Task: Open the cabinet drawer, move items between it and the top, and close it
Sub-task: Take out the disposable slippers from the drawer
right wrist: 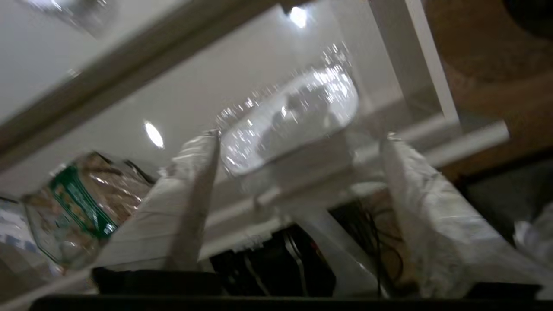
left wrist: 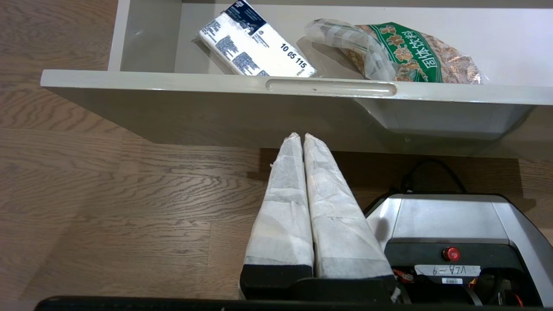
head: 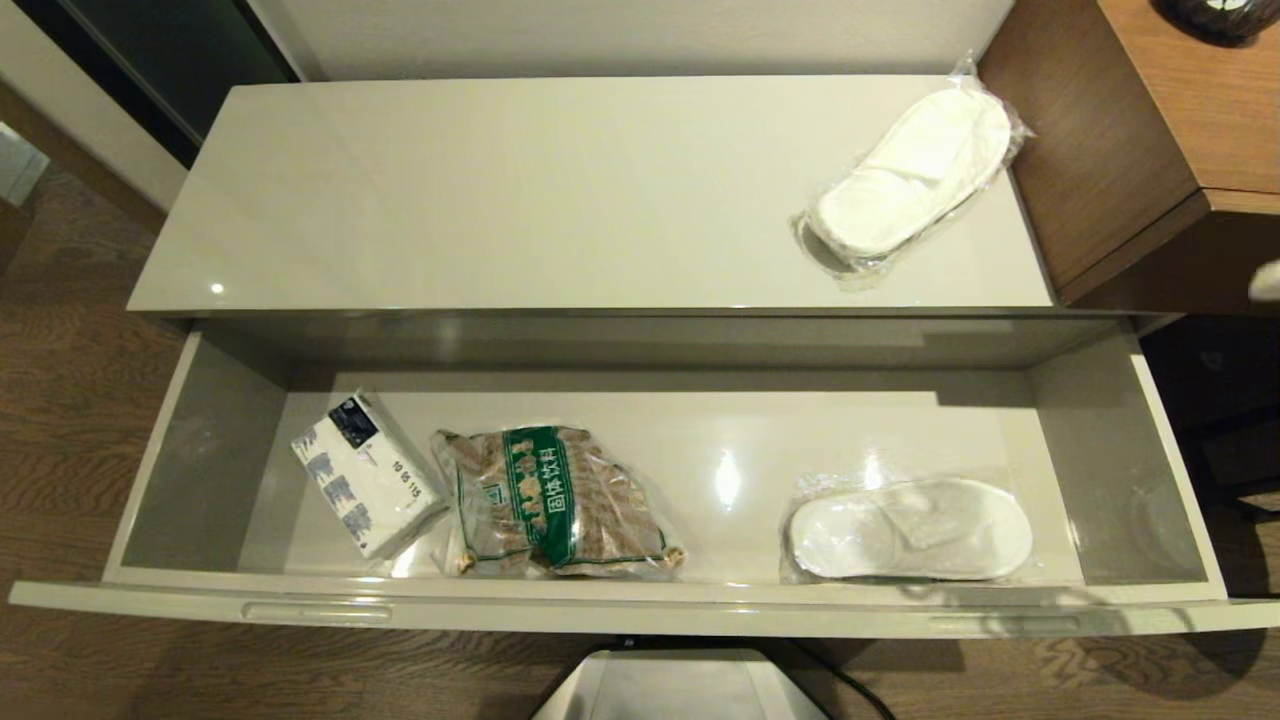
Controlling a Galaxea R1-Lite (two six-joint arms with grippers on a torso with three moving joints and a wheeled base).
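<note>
Drawer (head: 640, 600) open, one slipper (head: 910, 530) inside, another (head: 915, 170) on the top (head: 500, 200); our right hand (right wrist: 298, 147) gapes empty, left hand (left wrist: 301, 137) closed, empty.

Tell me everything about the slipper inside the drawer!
The bagged slipper is flat and white, sealed in a crinkly clear plastic bag that glints under the light. It lies flat on the floor of the open cabinet drawer, near its right end and close to the front rim, toe pointing right. Nothing touches it; the brown snack bag lies apart, to its left.
</note>
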